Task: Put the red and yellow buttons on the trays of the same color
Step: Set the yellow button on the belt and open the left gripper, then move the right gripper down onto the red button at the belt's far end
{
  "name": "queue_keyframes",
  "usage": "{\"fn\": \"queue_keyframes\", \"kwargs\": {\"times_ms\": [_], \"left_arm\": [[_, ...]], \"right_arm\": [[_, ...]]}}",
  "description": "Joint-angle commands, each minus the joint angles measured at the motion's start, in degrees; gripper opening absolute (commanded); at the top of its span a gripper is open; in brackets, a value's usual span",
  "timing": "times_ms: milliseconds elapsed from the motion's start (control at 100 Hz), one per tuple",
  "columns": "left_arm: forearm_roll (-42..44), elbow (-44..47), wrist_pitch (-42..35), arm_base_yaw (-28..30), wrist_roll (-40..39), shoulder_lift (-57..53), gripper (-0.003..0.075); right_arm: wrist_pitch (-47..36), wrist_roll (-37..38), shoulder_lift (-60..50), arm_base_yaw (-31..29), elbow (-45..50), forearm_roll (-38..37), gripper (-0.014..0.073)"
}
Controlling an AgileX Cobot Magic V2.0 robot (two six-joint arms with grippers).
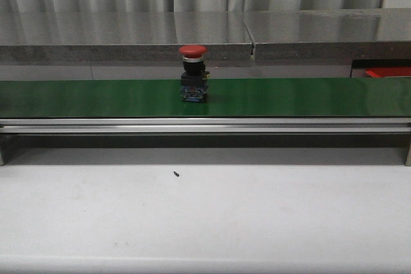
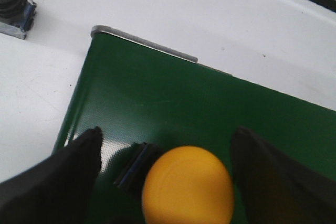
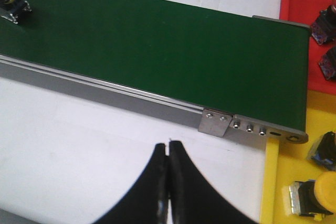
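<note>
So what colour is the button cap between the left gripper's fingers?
Yellow button cap, clearest in the left wrist view.

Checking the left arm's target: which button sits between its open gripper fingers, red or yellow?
The yellow button, lying on the green belt inside the left gripper; the red-capped one sits off the belt, apart.

We see the left gripper (image 2: 165, 156) with jaws spread wide, fingers (image 2: 63, 177) angled downward. Right gripper (image 3: 168, 182) has fingertips pressed together, nothing between them. Neither arm shows in front view.
</note>
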Motion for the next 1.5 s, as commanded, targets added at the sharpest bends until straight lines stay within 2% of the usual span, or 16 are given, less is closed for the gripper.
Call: {"fn": "queue_keyframes", "kwargs": {"times_ms": [0,60,200,440,750,890,960,1030,1300,1490], "left_arm": [[-1.8,-2.6,-0.6,-0.5,0.2,-3.9,0.0614],[-1.8,-3.4,0.1,-0.5,0.2,-4.8,0.0646],[-1.9,-5.1,0.9,-0.5,0.7,-9.2,0.065],[-2.1,-2.5,-1.3,-2.3,8.2,-21.2,0.0648],[-2.2,17.6,-13.2,-11.6,12.3,-42.8,0.0618],[-2.2,26.7,-14.6,-13.9,12.3,-51.6,0.0607],[-2.2,30.6,-14.7,-14.2,12.3,-55.3,0.0561],[-2.2,33.9,-14.8,-14.2,12.3,-58.6,0.0477],[-2.2,40.6,-15.0,-14.2,12.3,-65.5,-0.002],[-2.3,40.9,-15.0,-14.2,12.3,-65.5,-0.0019]], "right_arm": [[-2.6,-0.5,-0.5,0.0,-1.5,1.2,-0.0066],[-2.6,-0.5,-0.5,0.0,-1.5,1.2,-0.0066],[-2.6,-0.5,-0.5,0.0,-1.5,1.2,-0.0066],[-2.6,-0.5,-0.5,0.0,-1.5,1.2,-0.0066],[-2.6,-0.5,-0.5,0.0,-1.5,1.2,-0.0066],[-2.6,-0.5,-0.5,0.0,-1.5,1.2,-0.0066],[-2.6,-0.5,-0.5,0.0,-1.5,1.2,-0.0066],[-2.6,-0.5,-0.5,0.0,-1.5,1.2,-0.0066],[-2.6,-0.5,-0.5,0.0,-1.5,2.0,-0.0066],[-2.8,-0.5,-0.5,0.0,-1.5,2.8,-0.0066]]}}
